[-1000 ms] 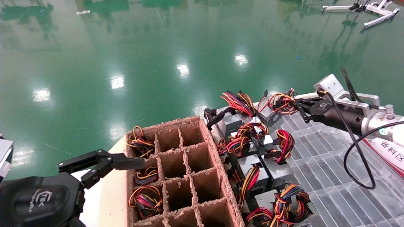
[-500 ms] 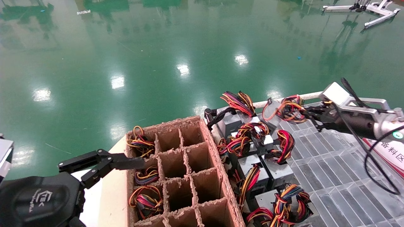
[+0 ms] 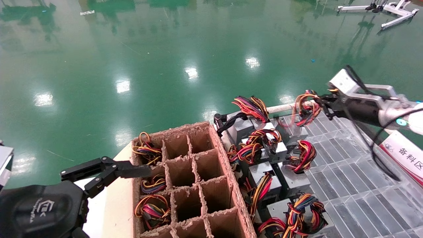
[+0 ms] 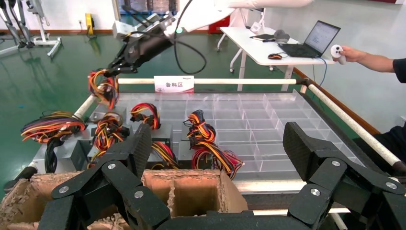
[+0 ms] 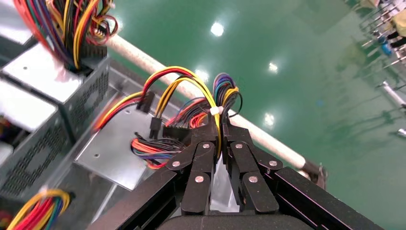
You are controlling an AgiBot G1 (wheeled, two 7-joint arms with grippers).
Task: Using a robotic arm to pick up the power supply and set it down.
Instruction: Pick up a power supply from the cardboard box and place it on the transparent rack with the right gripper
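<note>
Nearest, the left gripper (image 3: 109,172) sits parked beside the cardboard crate (image 3: 185,185), its fingers spread wide and holding nothing. Beyond the crate, several grey units with coiled wires crowd the near end of the clear tray (image 3: 343,172). At the far edge, the right gripper (image 3: 322,104) on the robotic arm (image 3: 366,107) is pinched tight on the wire bundle (image 3: 305,107) of the power supply (image 3: 292,127). The box itself lies below and to the left of the fingertips, slung from its wires by the tray's white rail (image 3: 281,107), its flat side tilted. Judging by this, any set-down depends on the box trailing under the grip, not held directly.
</note>
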